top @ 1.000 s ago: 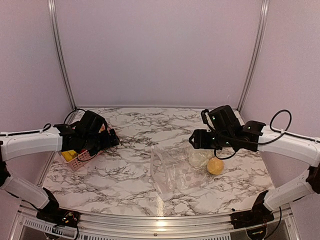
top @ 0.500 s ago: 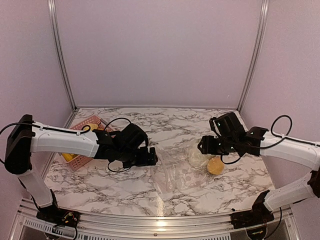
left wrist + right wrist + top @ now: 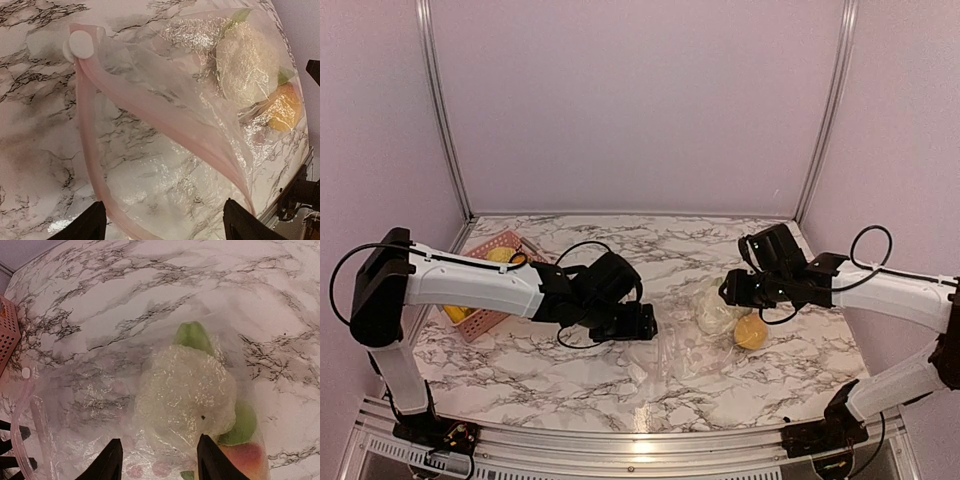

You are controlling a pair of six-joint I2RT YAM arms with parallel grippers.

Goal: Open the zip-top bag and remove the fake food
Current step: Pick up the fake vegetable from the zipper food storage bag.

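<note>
The clear zip-top bag (image 3: 685,345) lies on the marble table, its pink-edged mouth gaping toward my left gripper (image 3: 645,325). In the left wrist view the bag (image 3: 165,165) shows a white slider (image 3: 81,44) at one end of the mouth. Inside sit a pale cauliflower-like piece (image 3: 245,62) and an orange-yellow fruit (image 3: 282,107). My left gripper (image 3: 162,227) is open and empty just at the mouth. My right gripper (image 3: 732,292) is open above the bag's closed end; its view shows the cauliflower (image 3: 185,392), green leaves (image 3: 192,335) and a peach-coloured fruit (image 3: 245,457).
A pink slatted basket (image 3: 485,280) with yellow food stands at the left, behind my left arm; its corner shows in the right wrist view (image 3: 7,335). Metal frame posts and purple walls enclose the table.
My left arm swung from the basket rightward across the table to the bag's mouth. My right gripper moved slightly lower over the bag's far end.
</note>
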